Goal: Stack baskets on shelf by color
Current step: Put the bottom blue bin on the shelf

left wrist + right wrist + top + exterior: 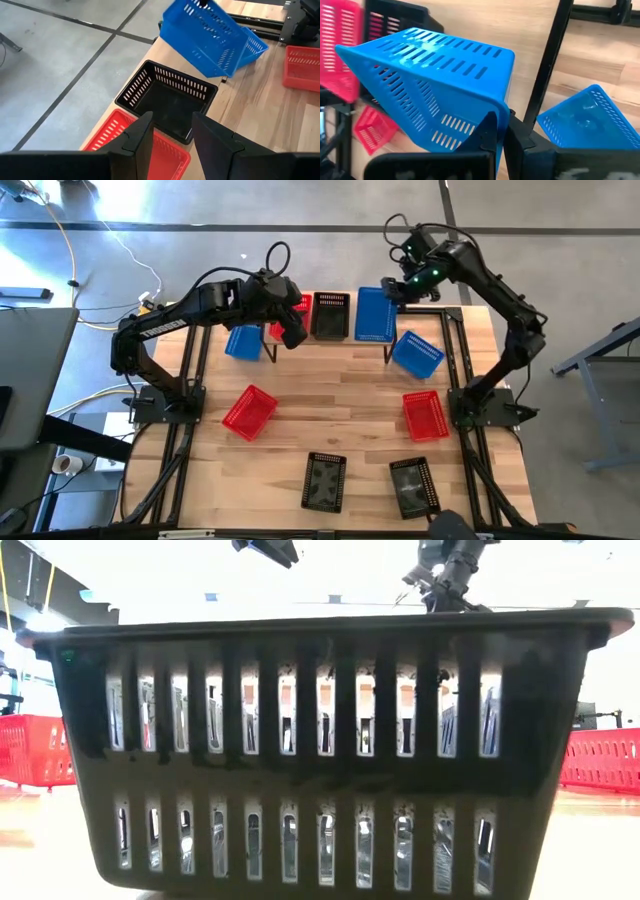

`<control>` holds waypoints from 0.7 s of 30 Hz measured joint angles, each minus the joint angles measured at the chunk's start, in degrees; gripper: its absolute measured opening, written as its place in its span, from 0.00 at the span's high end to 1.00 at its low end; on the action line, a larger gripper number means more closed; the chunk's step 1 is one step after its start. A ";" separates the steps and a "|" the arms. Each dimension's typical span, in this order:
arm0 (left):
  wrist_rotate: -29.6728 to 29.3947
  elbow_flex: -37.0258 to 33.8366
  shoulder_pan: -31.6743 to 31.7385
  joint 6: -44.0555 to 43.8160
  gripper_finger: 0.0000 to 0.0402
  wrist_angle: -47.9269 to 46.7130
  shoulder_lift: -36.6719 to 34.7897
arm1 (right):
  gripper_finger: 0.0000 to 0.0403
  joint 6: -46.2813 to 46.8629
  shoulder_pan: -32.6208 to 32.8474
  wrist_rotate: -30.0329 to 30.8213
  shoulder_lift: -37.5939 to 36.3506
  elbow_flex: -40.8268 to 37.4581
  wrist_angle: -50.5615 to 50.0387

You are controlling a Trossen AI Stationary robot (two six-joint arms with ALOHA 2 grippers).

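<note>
Right wrist view: the right gripper (501,131) is clamped on the rim of a tilted blue basket (435,85), held over the shelf (362,343) at the far right end. Left gripper (172,135), fingers apart w/ nothing held, is hung above the red basket (145,150) & black basket (167,100) on the shelf.

The right gripper (392,290) is pinching a blue basket (375,314) at the shelf's (440,311) three o'clock end; the left gripper (293,335) is hovering, fingers parted, by the red basket (296,306) toward nine.
</note>
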 joint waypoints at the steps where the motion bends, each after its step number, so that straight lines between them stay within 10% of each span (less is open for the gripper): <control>1: 0.00 0.02 0.00 0.00 0.68 0.00 0.00 | 1.00 -0.52 0.08 -0.07 0.65 0.00 0.05; 21: 0.00 0.01 0.00 1.51 0.68 0.00 0.00 | 0.99 -4.84 0.28 2.86 4.84 0.00 1.88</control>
